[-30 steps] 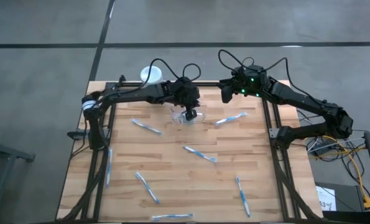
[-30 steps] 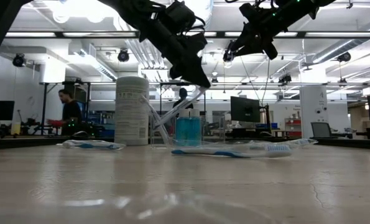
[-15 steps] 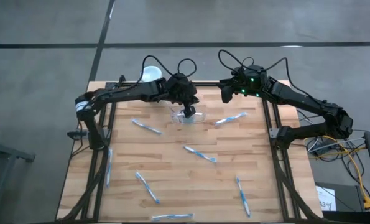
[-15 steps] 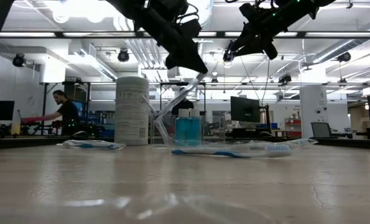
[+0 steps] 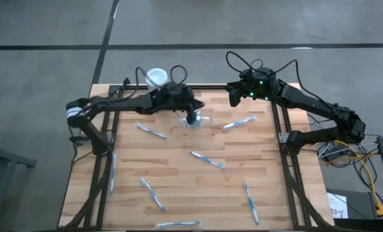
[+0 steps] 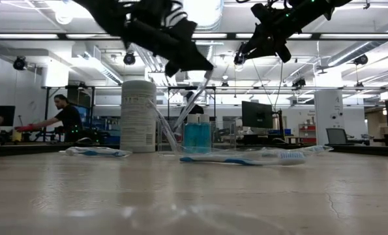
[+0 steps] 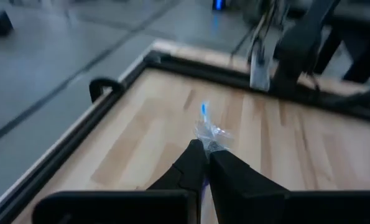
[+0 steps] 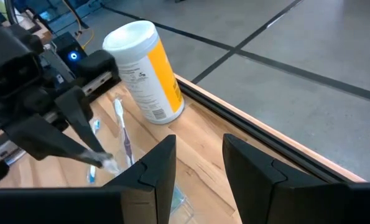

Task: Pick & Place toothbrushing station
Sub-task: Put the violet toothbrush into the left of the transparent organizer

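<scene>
Left wrist view: left claw (image 7: 204, 151) pinched narrow on a wrapped toothbrush (image 7: 208, 132); right claw (image 8: 199, 155) gapes empty.

A: What is seen of the tabletop (image 5: 178, 167)?

B: Pale wood planks, framed by dark rails at the far edge and both sides.

A: What is laid directly on it?

B: A white cylindrical container (image 5: 156, 78) is stood at the far edge. Just nearer, the clear toothbrushing station (image 5: 197, 122) is set on the wood. Wrapped toothbrushes are scattered flat: one (image 5: 151, 131) left of the station, one (image 5: 238, 122) to its right, one (image 5: 206, 159) mid-table, others (image 5: 251, 202) toward the near edge.
</scene>
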